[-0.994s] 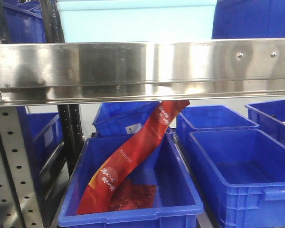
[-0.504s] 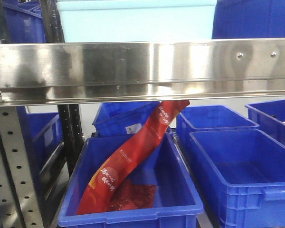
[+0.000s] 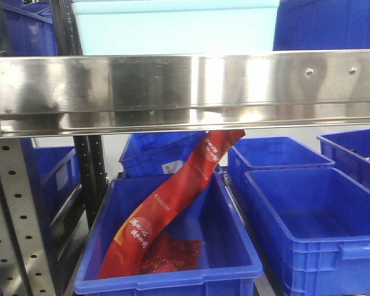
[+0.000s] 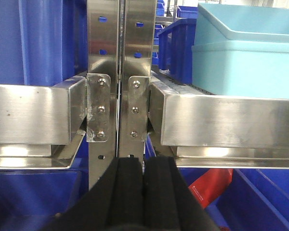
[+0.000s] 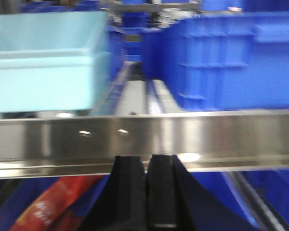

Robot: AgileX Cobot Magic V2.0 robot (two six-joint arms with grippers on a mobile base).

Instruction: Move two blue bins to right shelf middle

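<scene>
The right shelf middle shows as a wide shiny steel rail across the front view; it is also seen as the rail and the rail. On it stand a light-blue bin and a dark blue bin. Below it sit several blue bins: one holding a red bag, another to its right. My left gripper is shut and empty in front of the uprights. My right gripper is shut and empty just before the rail.
A perforated steel upright stands at the lower left, with more blue bins behind it. Further blue bins sit at the back and far right of the lower tier. The right wrist view is blurred.
The front view has shifted by a few pixels, so the bins sit slightly further left in frame. Nothing else has visibly changed.
</scene>
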